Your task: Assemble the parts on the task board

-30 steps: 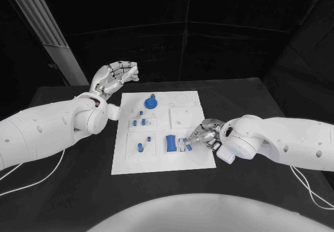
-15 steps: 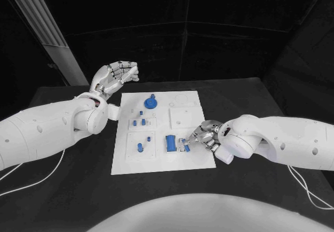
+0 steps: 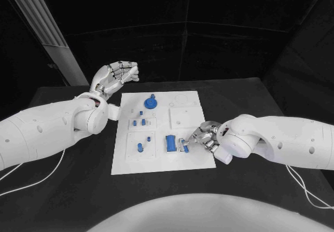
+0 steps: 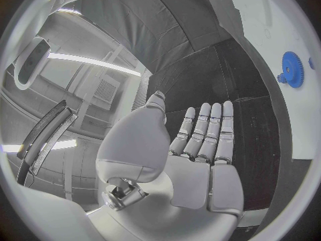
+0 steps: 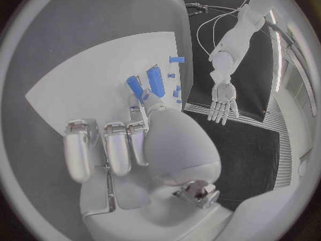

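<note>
Nearest, on the black worktop (image 3: 69, 186): white task board (image 3: 163, 164), long side running from 6 to 12 o'clock, near strip bare.

Just beyond that strip, at about 4 o'clock from the board's middle: right robot hand (image 3: 204, 137), low over the board's right edge, arm in from 3 o'clock. Fingers curled inward, thumb stretched forward. Thumb tip against a small blue part (image 3: 185, 146), seen from the right wrist too (image 5: 134, 84); whether truly pinched or merely touched, cannot tell. Just beside it at 9 o'clock, a larger blue block (image 3: 170, 142), lying flat in its recess. In the right wrist view, block (image 5: 155, 81) and small part side by side ahead of the thumb.

At 8 o'clock from the middle, in a square recess: two short blue pegs (image 3: 140, 146), close together, apart from the block.

Past the middle, at 10 o'clock: a cluster of tiny blue pieces (image 3: 140, 122), too small to tell apart.

Farther, at 11 to 12 o'clock near the far edge: blue gear (image 3: 151, 102), flat on the board, also at the rim of the left wrist view (image 4: 292, 69).

Farthest, off the board at 11 o'clock: left robot hand (image 3: 115, 76), raised well above the worktop, wide, palm flat, fingers straight and side by side (image 4: 200, 139), holding nothing, well apart from every part.
</note>
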You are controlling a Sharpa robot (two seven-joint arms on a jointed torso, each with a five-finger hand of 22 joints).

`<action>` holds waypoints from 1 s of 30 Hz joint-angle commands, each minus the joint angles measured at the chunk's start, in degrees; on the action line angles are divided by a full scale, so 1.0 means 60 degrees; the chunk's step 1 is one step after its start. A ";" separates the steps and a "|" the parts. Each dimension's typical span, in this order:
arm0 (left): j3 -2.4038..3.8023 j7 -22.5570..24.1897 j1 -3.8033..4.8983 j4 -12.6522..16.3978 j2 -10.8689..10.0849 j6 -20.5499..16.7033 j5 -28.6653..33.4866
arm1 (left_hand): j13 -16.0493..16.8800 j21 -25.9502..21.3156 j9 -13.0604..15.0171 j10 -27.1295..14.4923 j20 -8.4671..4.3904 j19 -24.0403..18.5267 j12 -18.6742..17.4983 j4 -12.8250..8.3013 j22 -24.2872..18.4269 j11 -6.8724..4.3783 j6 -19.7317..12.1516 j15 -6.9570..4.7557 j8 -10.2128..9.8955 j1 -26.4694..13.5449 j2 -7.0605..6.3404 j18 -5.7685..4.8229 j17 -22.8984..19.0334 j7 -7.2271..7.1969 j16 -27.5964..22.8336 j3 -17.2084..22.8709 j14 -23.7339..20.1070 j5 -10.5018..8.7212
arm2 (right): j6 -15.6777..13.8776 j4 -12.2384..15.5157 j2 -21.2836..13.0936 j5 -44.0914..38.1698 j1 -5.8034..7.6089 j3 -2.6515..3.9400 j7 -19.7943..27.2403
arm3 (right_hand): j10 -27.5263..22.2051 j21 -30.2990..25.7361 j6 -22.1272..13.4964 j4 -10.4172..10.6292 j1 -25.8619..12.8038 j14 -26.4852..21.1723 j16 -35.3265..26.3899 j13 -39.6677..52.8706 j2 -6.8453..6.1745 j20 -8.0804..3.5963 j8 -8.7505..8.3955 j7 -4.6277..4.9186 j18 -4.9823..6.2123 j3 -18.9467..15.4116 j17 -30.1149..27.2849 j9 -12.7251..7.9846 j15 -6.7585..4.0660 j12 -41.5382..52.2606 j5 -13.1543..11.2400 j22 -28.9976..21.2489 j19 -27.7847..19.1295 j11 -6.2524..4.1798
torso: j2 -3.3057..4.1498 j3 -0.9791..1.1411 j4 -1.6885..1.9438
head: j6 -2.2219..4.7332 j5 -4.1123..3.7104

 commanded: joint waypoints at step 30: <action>0.0007 0.0877 0.0014 0.0013 -0.0005 0.0119 0.0018 | -0.0017 -0.0042 -0.0013 -0.0051 0.0004 0.0008 0.0048 0.0000 -0.0014 -0.0001 -0.0065 0.0003 0.0051 0.0022 0.0106 -0.0093 -0.0028 0.1099 0.0061 -0.0042 -0.0075 0.0048 | 0.0220 -0.0153 0.0305 -0.0299 0.0013 0.0004 -0.0252 | 0.0998 0.0031 0.0152 0.0656 -0.0835 0.1010 0.0023 0.2504 -0.0255 0.0072 -0.0388 0.0152 -0.0070 -0.0529 0.2515 -0.0168 0.0043 -0.0030 -0.0728 0.2515 0.0989 0.0027 | 0.0003 -0.0003 -0.0004 | -0.0001 -0.0005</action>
